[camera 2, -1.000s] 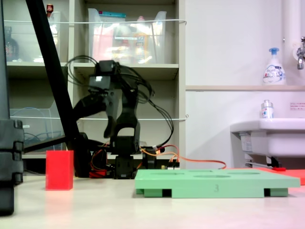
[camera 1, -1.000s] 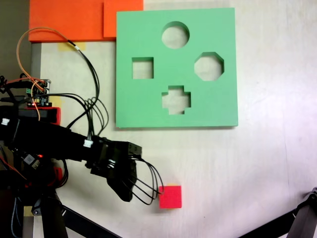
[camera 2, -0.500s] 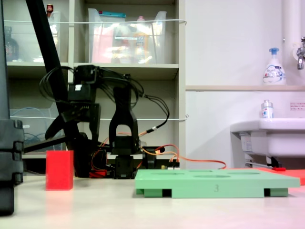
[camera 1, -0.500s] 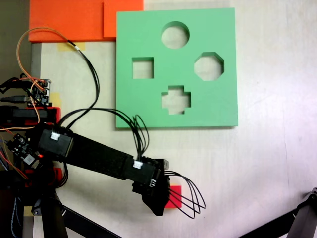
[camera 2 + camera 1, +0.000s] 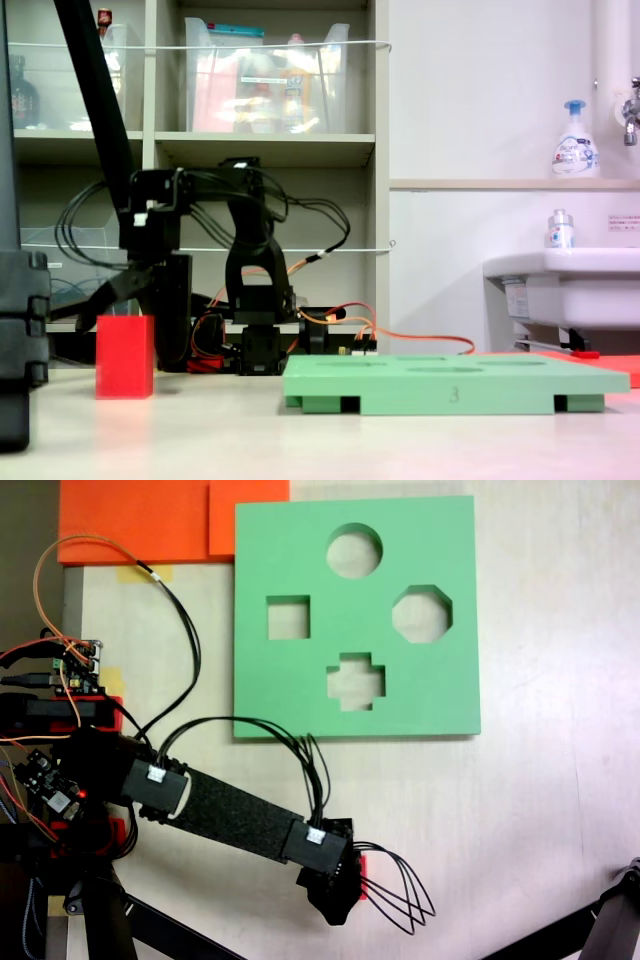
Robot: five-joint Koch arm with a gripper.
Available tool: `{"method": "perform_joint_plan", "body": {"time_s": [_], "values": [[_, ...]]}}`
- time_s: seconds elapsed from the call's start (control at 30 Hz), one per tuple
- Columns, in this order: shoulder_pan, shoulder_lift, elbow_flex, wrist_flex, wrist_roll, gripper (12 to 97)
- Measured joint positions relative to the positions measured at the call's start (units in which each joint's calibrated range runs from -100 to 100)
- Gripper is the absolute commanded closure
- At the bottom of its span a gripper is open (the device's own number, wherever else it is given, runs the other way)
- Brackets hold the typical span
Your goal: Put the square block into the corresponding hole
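**Over the cube, nothing lifted yet**

I am holding my gripper (image 5: 338, 905) right above the square block (image 5: 125, 357), at the near edge of the table in the top-down fixed view. From up there my wrist is covering nearly all of the cube; just a red sliver is peeking out beside it. In the low fixed view one dark finger (image 5: 105, 297) is slanting down toward the block's top left corner, while the rest of my hand is hanging behind it. How wide my jaws are standing, and whether they are touching the cube, I cannot tell from either camera.

The block is sitting flat on the table, well apart from the green foam board (image 5: 440, 695). Its square hole (image 5: 288, 617) is lying empty, on the left side of the board in the top-down view, beside the round, octagonal and cross-shaped cutouts.

So I am judging the task barely begun: reaching is about done, while grasping, carrying across and seating the cube are all remaining.
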Motion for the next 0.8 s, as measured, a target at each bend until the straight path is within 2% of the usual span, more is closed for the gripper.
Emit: {"method": "perform_joint_plan", "body": {"time_s": [0.33,0.43,0.53,0.7,0.8], "values": [[-0.39,4.92,0.78,0.2,0.05,39.2],[-0.39,5.75,1.37,0.69,0.05,48.3],[-0.44,5.75,1.67,0.69,0.05,62.6],[-0.49,5.2,1.08,0.0,-0.05,71.3],[-0.68,4.51,-1.08,-0.29,0.0,82.3]]}}
